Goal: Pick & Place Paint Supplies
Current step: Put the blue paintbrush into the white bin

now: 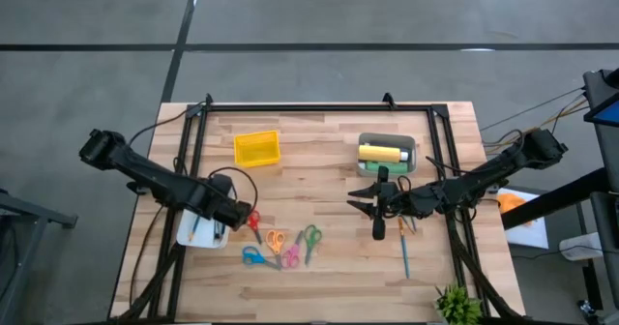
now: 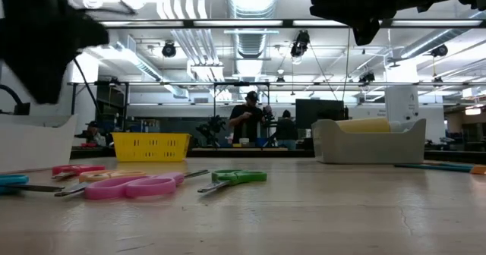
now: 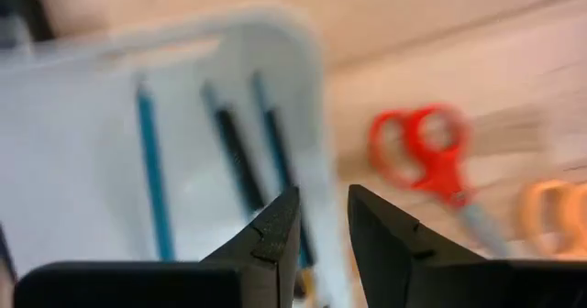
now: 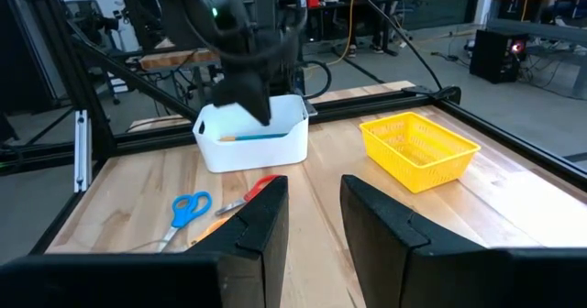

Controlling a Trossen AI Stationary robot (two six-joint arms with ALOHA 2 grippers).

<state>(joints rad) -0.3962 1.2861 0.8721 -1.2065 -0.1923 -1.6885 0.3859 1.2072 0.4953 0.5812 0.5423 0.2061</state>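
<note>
Left gripper (image 3: 321, 230): slightly parted, nothing held, above white bin (image 3: 73, 115)
Bin contents: blurred brushes (image 3: 151, 175)
Right gripper (image 4: 312, 221): narrowly parted, nothing gripped
Grey tray (image 1: 411, 151): yellow bottle (image 1: 382, 154) partly hidden

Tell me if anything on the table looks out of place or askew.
A few brushes lie loose on the bare wood in front of the right end effector, while similar ones already sit in the white bin. Nothing looks spilled or damaged.
</note>
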